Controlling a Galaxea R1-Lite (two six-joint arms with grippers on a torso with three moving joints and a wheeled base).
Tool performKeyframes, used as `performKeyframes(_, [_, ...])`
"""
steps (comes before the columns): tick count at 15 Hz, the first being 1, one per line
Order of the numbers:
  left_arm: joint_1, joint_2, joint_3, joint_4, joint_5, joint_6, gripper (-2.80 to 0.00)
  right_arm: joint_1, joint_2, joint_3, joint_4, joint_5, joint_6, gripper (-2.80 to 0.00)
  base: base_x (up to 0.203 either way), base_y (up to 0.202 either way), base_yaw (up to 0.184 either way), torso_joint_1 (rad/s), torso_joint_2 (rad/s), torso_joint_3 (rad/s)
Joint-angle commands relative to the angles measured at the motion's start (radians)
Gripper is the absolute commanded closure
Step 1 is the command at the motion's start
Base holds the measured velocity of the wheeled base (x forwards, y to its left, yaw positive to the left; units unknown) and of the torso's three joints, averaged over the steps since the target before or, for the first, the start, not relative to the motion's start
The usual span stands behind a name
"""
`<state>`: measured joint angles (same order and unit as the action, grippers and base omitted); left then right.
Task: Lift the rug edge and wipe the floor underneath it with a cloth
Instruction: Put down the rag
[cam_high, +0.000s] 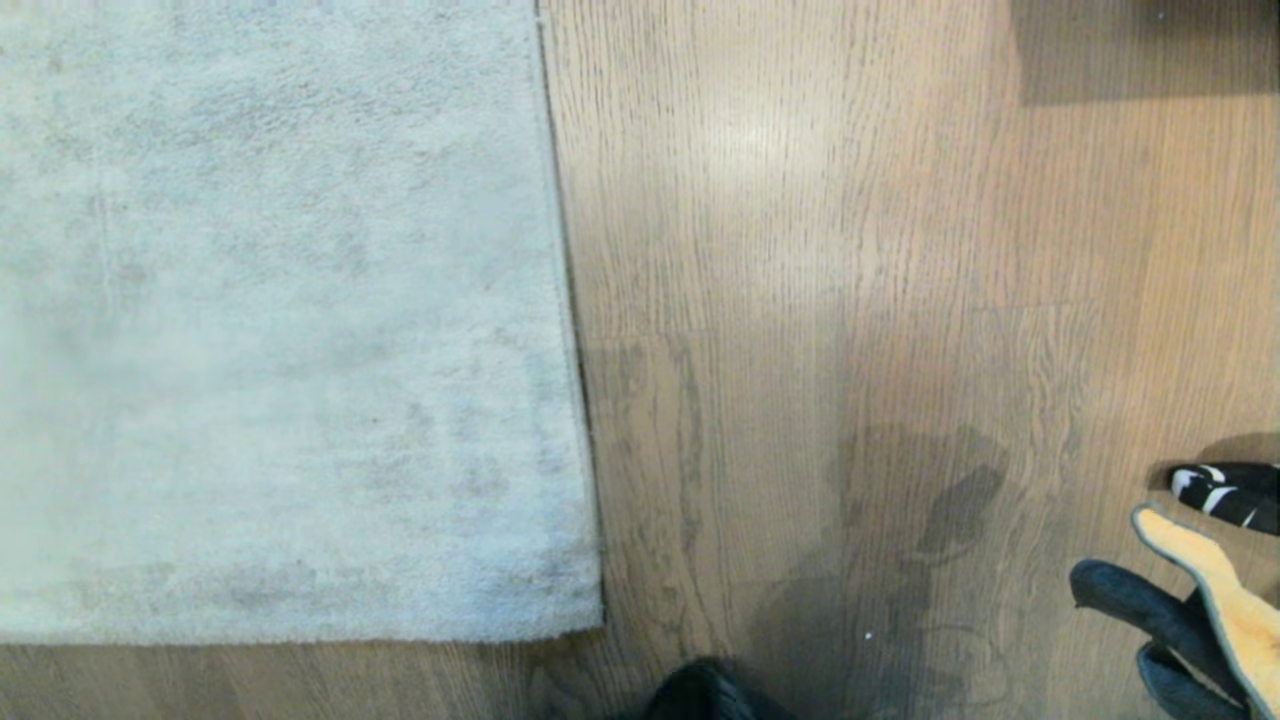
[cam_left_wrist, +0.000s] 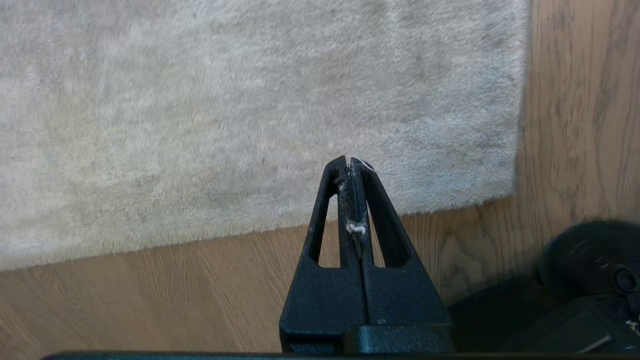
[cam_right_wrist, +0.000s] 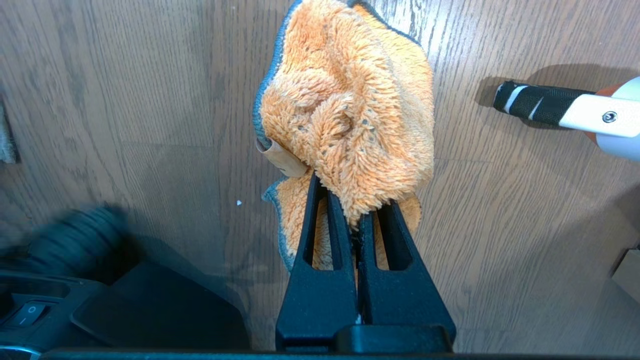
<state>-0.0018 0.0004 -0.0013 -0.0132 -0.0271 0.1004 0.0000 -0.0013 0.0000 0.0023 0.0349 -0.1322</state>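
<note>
1. On the floor (cam_high: 900, 250), the rug edge (cam_high: 570, 330) lies flat — your left gripper (cam_left_wrist: 350, 162), fingers pressed together, hovers above its corner.
2. Spread them, then pinch low.
3. Keep the right gripper (cam_right_wrist: 350, 200) pinching the cloth (cam_right_wrist: 345, 110) — ready beside.

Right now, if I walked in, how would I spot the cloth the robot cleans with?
Find the big pale rug, then look across the brown wood floor toward the robot's right side. There the right gripper pinches the cloth. It is fluffy orange with dark grey trim, unlike the black-and-white striped handle tip lying nearby.
</note>
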Motion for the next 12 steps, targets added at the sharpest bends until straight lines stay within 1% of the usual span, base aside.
performKeyframes(1, [-0.001,0.0,0.0,-0.001,-0.001,0.001,0.0,0.0,0.001,0.0,0.001,0.0,-0.001,0.0,0.0,0.0,0.0,0.0,0.0,0.0])
performKeyframes(2, [0.0,0.0,0.0,-0.001,-0.001,0.001,0.0,0.0,0.001,0.0,0.001,0.0,-0.001,0.0,0.001,-0.04,0.018,0.002,0.0,0.005])
performKeyframes(4, [0.0,0.0,0.0,-0.001,-0.001,0.001,0.0,0.0,0.001,0.0,0.001,0.0,-0.001,0.0,0.001,-0.141,0.016,0.001,0.0,0.005])
performKeyframes(12, [0.0,0.0,0.0,-0.001,-0.001,-0.001,0.0,0.0,0.001,0.0,0.001,0.0,-0.001,0.0,0.0,-0.195,0.002,0.001,0.0,0.004])
